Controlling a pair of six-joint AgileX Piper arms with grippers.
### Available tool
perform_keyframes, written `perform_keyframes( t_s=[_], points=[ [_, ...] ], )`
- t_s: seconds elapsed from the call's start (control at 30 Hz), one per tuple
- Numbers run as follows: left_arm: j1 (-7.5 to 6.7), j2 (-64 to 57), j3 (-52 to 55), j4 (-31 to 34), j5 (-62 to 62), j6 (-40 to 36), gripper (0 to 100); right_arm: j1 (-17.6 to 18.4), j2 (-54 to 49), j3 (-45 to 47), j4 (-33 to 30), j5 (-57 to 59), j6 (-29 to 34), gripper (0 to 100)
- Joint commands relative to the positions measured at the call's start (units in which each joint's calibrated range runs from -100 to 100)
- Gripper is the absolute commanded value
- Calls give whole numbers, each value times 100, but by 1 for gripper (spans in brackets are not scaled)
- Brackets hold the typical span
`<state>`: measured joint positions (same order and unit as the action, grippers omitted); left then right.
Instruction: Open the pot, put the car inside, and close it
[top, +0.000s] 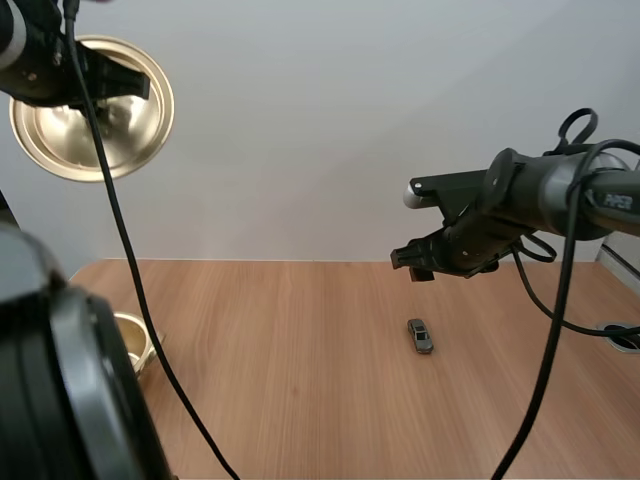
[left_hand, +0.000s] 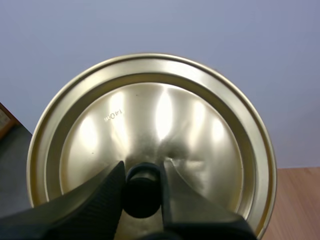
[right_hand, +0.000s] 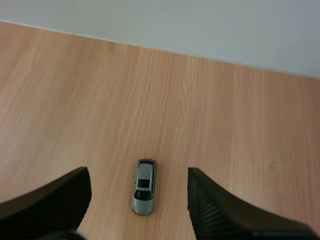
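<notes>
The left gripper (top: 118, 80) is up high at the table's far left, with the golden lid (top: 92, 108) in the air, well above the table (top: 300, 410). From the left wrist, the two black fingers (left_hand: 100, 200) pinch the lid's black knob (left_hand: 142, 196) between them, one on each side, and the lid's shiny top faces the camera. Its rim is tilted rather than level.

Down below, the pot (top: 136, 340) sits open at the left edge of the table, partly hidden behind the left arm's base. Only a slice of its golden rim and a handle can be made out, and what is inside cannot be told.

Over to the right side now: the right gripper (top: 412, 264) hovers above the table, pointing left and down. Its jaws are spread wide, the ribbed inner faces turned towards each other, with nothing between them. The little grey car (right_hand: 144, 187) lies on the bare wood just beneath, framed in the gap between the fingers in the right wrist view but clear of both. In the high view the car rests right of the table's centre, well apart from the pot, untouched.
</notes>
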<state>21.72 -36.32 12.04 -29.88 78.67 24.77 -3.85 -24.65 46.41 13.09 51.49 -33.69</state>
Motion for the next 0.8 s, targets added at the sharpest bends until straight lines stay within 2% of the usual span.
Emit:
perform_keyframes(
  t_s=[0.0, 0.43, 0.47, 0.5, 0.53, 0.6, 0.63, 0.7, 0.77],
  points=[
    [2, -189, -144, -53, -72, -4, 0, -1, 1386, -84, -8, -32, -51, 93],
    [2, -836, -374, -328, -462, -4, 0, 24, 2598, -208, 64, -327, -475, 87],
    [2, -847, -374, -328, -462, -4, 0, 24, 2629, -208, 64, -327, -475, 80],
    [2, -879, -374, -340, -462, -4, 0, 32, 2658, -208, 64, -344, -475, 67],
    [2, -879, -374, -365, -462, -4, 0, 32, 2662, -208, 76, -358, -475, 49],
    [2, -915, -374, -417, -462, -4, 0, 58, 2673, -222, 103, -582, -573, 4],
    [2, -947, -374, -460, -462, -4, 0, 83, 2661, -240, 154, -724, -734, 0],
    [2, -1014, -423, -491, -462, -4, 0, 164, 2648, -434, 478, -746, -1033, 0],
    [2, -1139, -486, -491, -478, -4, 0, 295, 2563, -717, 1087, -282, -1381, 0]
  ],
)
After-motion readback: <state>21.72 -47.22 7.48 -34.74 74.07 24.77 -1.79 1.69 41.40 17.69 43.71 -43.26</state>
